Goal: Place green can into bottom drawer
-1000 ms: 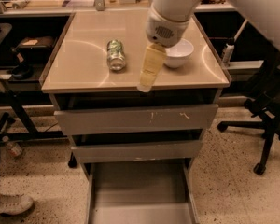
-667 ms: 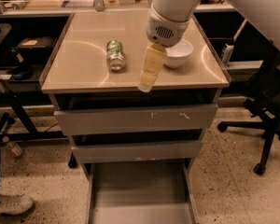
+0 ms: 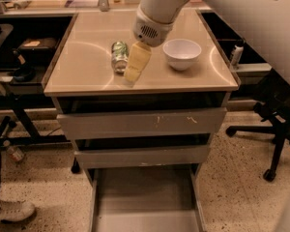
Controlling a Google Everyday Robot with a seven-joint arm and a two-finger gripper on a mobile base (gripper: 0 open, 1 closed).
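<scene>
The green can (image 3: 119, 55) lies on its side on the beige cabinet top (image 3: 82, 66), left of the middle. My gripper (image 3: 132, 75) hangs from the white arm, just to the right of the can and close to it, well above the top, and holds nothing I can see. The bottom drawer (image 3: 145, 197) is pulled out at floor level, with its flat grey floor showing and nothing in it. The middle drawer (image 3: 142, 156) and the scratched top drawer (image 3: 142, 123) stick out only a little.
A white bowl (image 3: 182, 53) stands on the cabinet top to the right of the gripper. An office chair base (image 3: 270, 129) is at the right. A person's shoe (image 3: 9, 211) and a dark desk frame (image 3: 19, 110) are at the left.
The arm and gripper have moved left, from in front of the bowl to right beside the can. The can, the bowl and the drawers have not moved.
</scene>
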